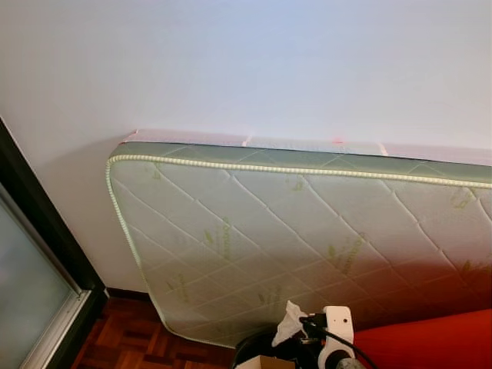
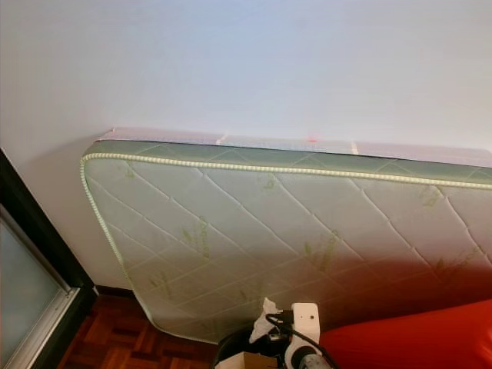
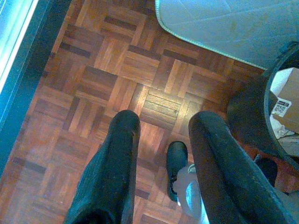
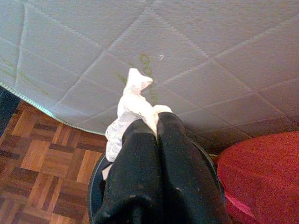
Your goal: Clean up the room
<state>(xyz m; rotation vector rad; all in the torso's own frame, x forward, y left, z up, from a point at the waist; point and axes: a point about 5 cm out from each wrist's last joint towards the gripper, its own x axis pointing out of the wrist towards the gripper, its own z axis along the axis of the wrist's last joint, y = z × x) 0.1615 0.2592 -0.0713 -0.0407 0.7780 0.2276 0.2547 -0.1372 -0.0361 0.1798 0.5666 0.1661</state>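
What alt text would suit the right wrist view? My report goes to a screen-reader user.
The right gripper, fingers shut, pinches a crumpled white tissue above a round black bin. Behind stands a quilted pale green mattress, with parquet floor to one side and a red fabric object to the other.

No legible text. Green printed marks on the mattress point(image 1: 307, 238) and a label on the cardboard box point(image 3: 287, 100) are unreadable.

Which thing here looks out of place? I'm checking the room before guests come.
The mattress stands on its edge, leaning on the wall rather than lying flat. Otherwise, the right pincer is shut on a crumpled tissue above the black bin, which looks like ordinary tidying.
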